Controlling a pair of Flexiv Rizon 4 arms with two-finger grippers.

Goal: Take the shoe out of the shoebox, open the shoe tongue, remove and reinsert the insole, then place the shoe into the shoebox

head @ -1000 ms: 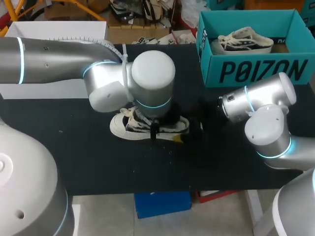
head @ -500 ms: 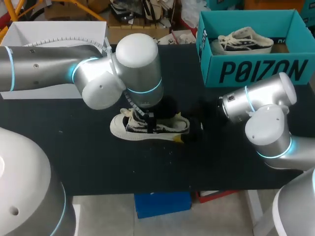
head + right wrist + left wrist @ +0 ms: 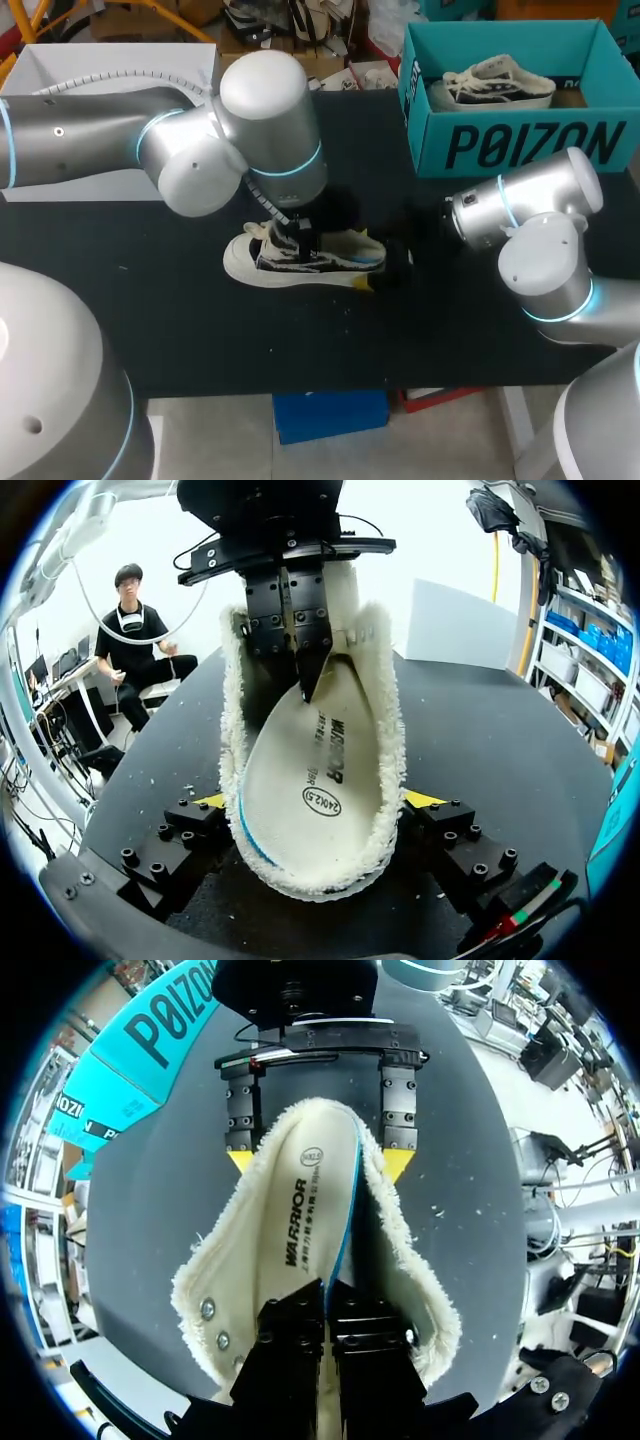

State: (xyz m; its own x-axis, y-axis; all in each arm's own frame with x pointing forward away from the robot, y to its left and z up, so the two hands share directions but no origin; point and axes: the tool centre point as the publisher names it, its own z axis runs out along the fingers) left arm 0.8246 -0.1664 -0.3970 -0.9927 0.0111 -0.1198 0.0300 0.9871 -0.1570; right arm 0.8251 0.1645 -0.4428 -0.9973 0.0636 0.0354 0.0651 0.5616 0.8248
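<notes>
The shoe [image 3: 305, 258] lay mid-bench [image 3: 150, 300], long axis parallel to the front edge, its heel toward the right edge and clamped by the right tool [image 3: 318, 802], while the left tool [image 3: 327, 1295], directly above, pinched the insole [image 3: 290, 1210].

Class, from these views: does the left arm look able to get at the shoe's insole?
Probably yes. The shoe has its opening uncovered, the right gripper clamps only the heel from outside, and the left gripper is down inside, pinching the insole.
</notes>
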